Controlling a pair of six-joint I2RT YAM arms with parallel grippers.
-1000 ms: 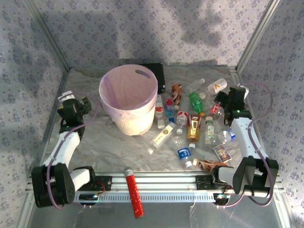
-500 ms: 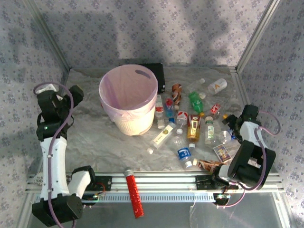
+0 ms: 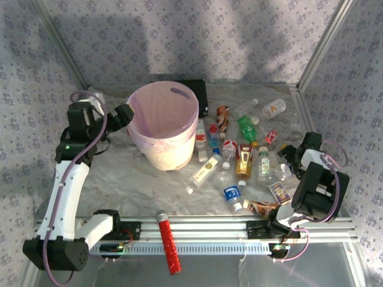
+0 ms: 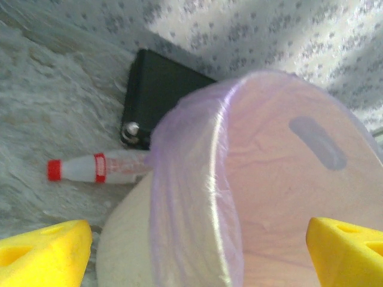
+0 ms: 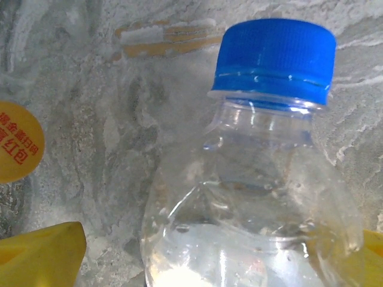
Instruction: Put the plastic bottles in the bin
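Grey table (image 3: 119,173): right gripper (image 5: 212,251) wide, straddling blue-capped bottle (image 5: 257,191); left gripper (image 4: 197,248) wide.

Blue-capped btl (image 5: 257,197) cut off at btm edge (bin (image 4: 263,191) too, left wrist).

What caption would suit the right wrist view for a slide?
Right gripper straddling a clear, blue-capped plastic bottle lying on the table.
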